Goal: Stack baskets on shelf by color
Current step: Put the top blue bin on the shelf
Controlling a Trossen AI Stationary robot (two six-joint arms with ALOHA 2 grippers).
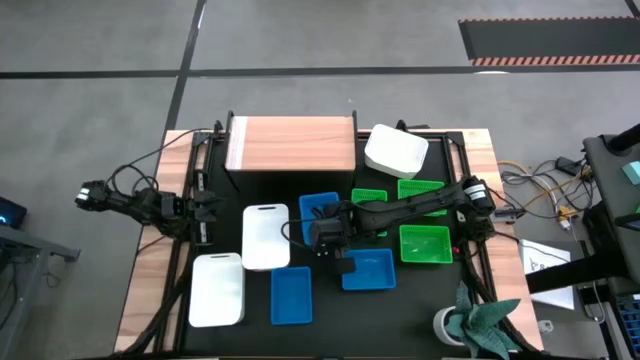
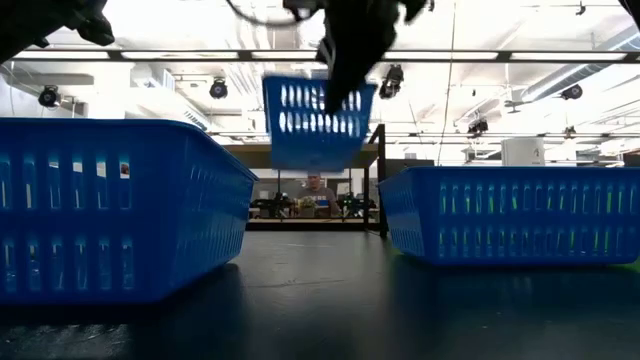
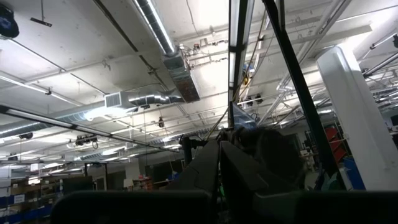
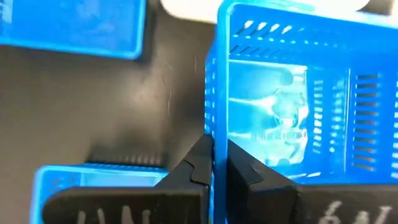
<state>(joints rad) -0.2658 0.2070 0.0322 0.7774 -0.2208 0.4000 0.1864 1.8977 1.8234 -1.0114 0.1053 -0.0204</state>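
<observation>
My right gripper (image 1: 325,236) is shut on a blue basket (image 1: 318,208), which hangs above the table in the low view (image 2: 310,122). Two more blue baskets (image 1: 368,268) (image 1: 291,296) rest on their bases on the black tabletop. Two white baskets (image 1: 266,236) (image 1: 217,289) lie upside down at the near left. Another white one (image 1: 396,150) sits by the right end of the wood-topped shelf (image 1: 290,144). Green baskets (image 1: 425,243) (image 1: 421,187) (image 1: 369,195) stand under my right arm. My left gripper (image 1: 205,208) waits shut at the table's left edge. My right gripper pinches the blue basket's near side wall at its rim (image 4: 211,134), one finger (image 4: 239,171) inside the basket and the other outside. The fingers slant down from the table's right side and lie along the wall. The basket is lifted clear of the table and hangs tilted.
A green plant in a white pot stands at the near right corner. Cables and equipment (image 1: 545,190) sit beyond the right edge. The shelf top (image 1: 300,130) is bare wood.
</observation>
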